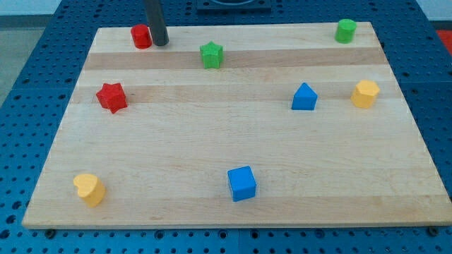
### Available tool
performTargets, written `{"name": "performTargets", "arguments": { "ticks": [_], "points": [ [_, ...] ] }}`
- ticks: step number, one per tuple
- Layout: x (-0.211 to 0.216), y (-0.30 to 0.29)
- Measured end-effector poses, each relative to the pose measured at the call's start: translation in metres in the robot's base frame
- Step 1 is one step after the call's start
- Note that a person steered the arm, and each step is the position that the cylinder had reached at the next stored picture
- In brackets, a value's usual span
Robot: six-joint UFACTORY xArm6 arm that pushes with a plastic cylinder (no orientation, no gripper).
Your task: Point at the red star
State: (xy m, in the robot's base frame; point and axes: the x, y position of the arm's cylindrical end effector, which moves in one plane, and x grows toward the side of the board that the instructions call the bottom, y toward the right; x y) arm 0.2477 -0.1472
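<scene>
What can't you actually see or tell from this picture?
- Rod above my tip: cut off by the view's top edge.
- Red cylinder: its right side is right beside the rod; touching or not, unclear.
- Dark object at the view's top: cropped, unidentifiable.
- Red star: fully visible.

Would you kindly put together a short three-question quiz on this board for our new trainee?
1. True or false: my tip touches the red star-shaped block.
2. Which block is nearest my tip: (a) the red cylinder-shaped block, (b) the green star-shaped block, (c) the blue cube-shaped block?
3. Fill in: from my tip, the red star lies toward the view's ____ and bottom.

Key: 1. False, they are well apart. 2. (a), just at its left. 3. Left.
</scene>
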Motion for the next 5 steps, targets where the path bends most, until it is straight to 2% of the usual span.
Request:
{"name": "performTargets", "arguments": {
  "ticks": [1,2,4,5],
  "points": [
    [0.028,0.003],
    [0.047,-0.030],
    [0.117,-0.130],
    [0.150,-0.138]
  ]
}}
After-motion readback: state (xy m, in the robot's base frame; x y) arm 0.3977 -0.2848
